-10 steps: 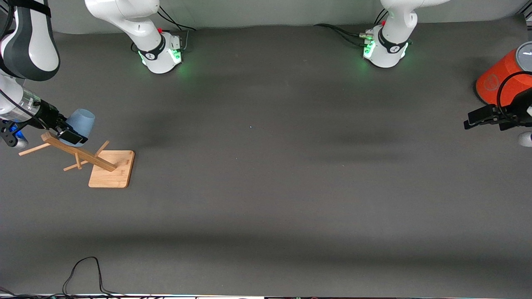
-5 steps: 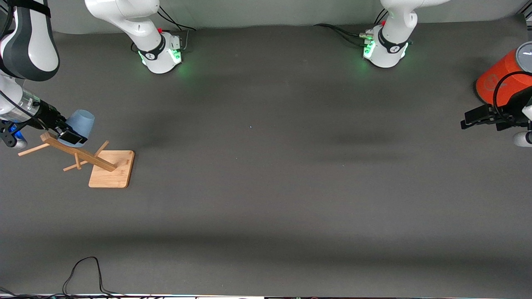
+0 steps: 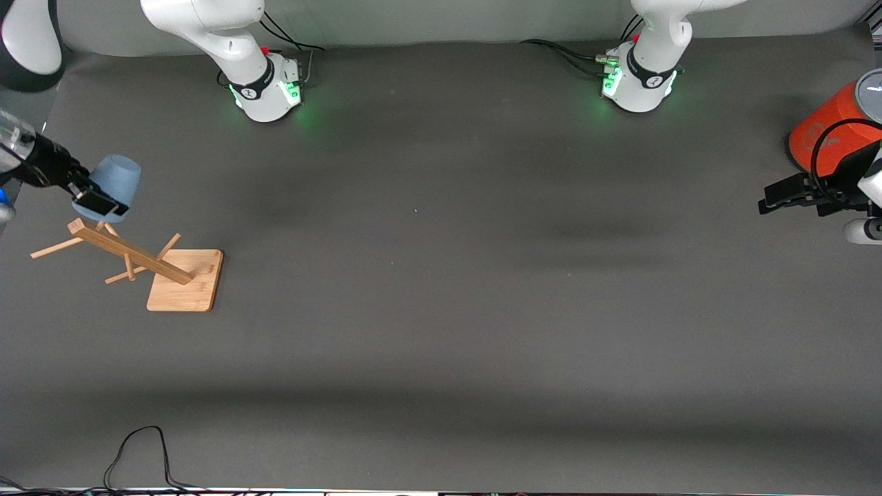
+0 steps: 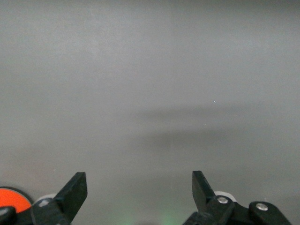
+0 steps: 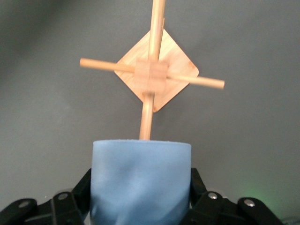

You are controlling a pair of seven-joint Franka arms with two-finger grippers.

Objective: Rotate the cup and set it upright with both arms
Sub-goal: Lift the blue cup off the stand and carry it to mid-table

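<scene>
Gripping the cup (image 3: 110, 184) above the wooden rack (image 3: 138, 260), the right gripper (image 3: 93, 198) has it lifted; handover to the waiting, wide-open left gripper (image 3: 775, 198) and uprighting remain.

No words or numbers can be read anywhere. The orange-red cylinder (image 3: 827, 134) at the left arm's end of the tabletop carries a faint round emblem on its side — possibly a logo, but too small to make out. Each arm base (image 3: 265, 89) has a dark band with a small white mark — not legible either.
</scene>
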